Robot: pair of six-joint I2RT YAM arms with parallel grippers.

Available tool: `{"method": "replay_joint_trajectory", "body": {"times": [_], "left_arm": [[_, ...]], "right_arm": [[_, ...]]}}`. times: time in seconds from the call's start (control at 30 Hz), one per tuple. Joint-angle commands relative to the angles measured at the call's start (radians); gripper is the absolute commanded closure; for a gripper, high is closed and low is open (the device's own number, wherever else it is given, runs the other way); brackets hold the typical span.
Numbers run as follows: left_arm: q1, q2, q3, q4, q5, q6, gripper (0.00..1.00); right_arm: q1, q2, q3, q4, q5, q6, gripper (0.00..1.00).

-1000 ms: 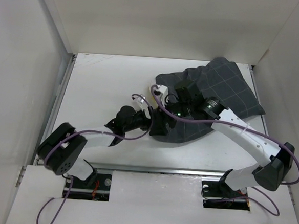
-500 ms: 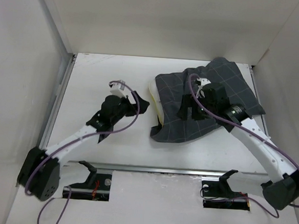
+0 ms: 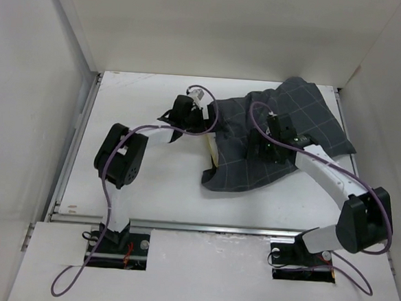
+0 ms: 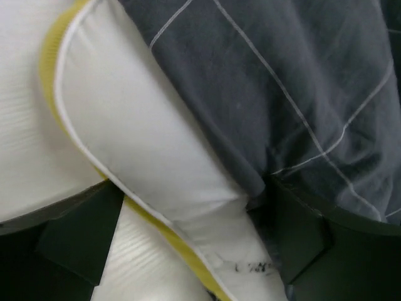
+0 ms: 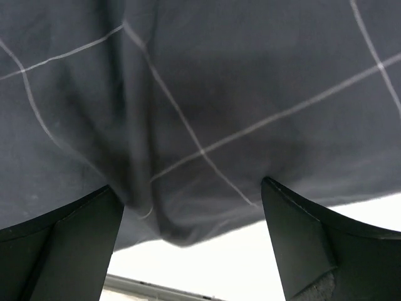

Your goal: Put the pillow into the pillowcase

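We see the left pincer (image 3: 201, 125) spread apart at the open end of the pillowcase (image 3: 295, 123). Neither finger is closed on anything. In its wrist view, a corner of the pillow (image 4: 144, 144) lies between the two fingers, white with a yellow piped edge and a small printed label close to the camera. The dark checked cloth is drawn over the pillow from the far right finger side. From above, only a narrow pale strip of the pillow shows, just ahead of this pincer, and the case hides the rest. The right pincer (image 3: 258, 147) is also apart and sits on top of the pillowcase, further along the bundle from the left one. Its own camera shows gathered folds of checked fabric filling the gap between the fingers, neither of them pinching it. Below that fabric, a strip of the white surface (image 5: 250, 263) shows. The bundle lies lumpy and rumpled, spreading beyond the right pincer.
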Motion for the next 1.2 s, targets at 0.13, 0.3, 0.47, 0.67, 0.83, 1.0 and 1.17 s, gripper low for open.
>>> {"method": "replay_joint_trajectory", "body": {"times": [0.13, 0.3, 0.47, 0.67, 0.83, 1.0, 1.17], "left_arm": [[0.001, 0.078, 0.009, 0.115, 0.262, -0.026, 1.0], [-0.008, -0.15, -0.259, 0.15, 0.21, -0.005, 1.0], [-0.156, -0.459, -0.535, 0.112, 0.159, -0.034, 1.0], [-0.227, -0.774, -0.651, -0.005, 0.075, -0.109, 0.0], [-0.227, -1.117, -0.669, -0.334, -0.19, -0.135, 0.0], [-0.217, -1.341, -0.691, -0.556, -0.497, -0.273, 0.0], [-0.19, -1.332, -0.715, -0.516, -0.498, -0.345, 0.0]], "right_arm": [[-0.043, 0.081, 0.031, 0.145, 0.014, -0.034, 0.06], [-0.08, 0.193, 0.147, 0.154, 0.025, -0.08, 0.06], [-0.098, 0.288, 0.282, 0.143, 0.005, -0.134, 0.07], [-0.079, 0.088, 0.223, 0.099, 0.101, -0.157, 0.07], [0.083, -0.197, 0.122, 0.046, 0.203, -0.241, 0.07], [0.308, -0.334, 0.021, 0.063, 0.027, -0.274, 0.1], [0.521, -0.226, -0.032, 0.204, -0.001, -0.283, 0.11]]}}
